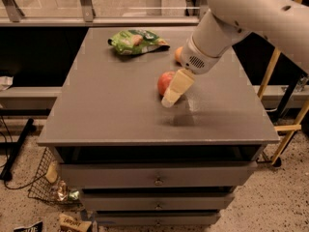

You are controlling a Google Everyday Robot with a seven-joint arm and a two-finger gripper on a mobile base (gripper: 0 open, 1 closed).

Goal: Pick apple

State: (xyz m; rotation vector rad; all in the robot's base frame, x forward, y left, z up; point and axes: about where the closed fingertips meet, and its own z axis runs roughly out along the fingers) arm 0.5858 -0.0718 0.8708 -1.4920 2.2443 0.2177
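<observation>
The apple point(164, 81), round, red and glossy, sits on the grey table top point(111, 110) right of centre. My gripper point(172, 95) hangs from the white arm point(227, 28) that reaches in from the upper right. It points down-left and covers the apple's right side, with its tip low by the table just in front of the apple. I cannot tell whether it touches the apple.
A smaller orange fruit point(178, 54) lies behind the apple, partly hidden by the arm. A green snack bag point(137, 40) lies at the back. Drawers point(157, 180) sit below the table top. A wire basket and litter point(53, 187) lie on the floor at the left.
</observation>
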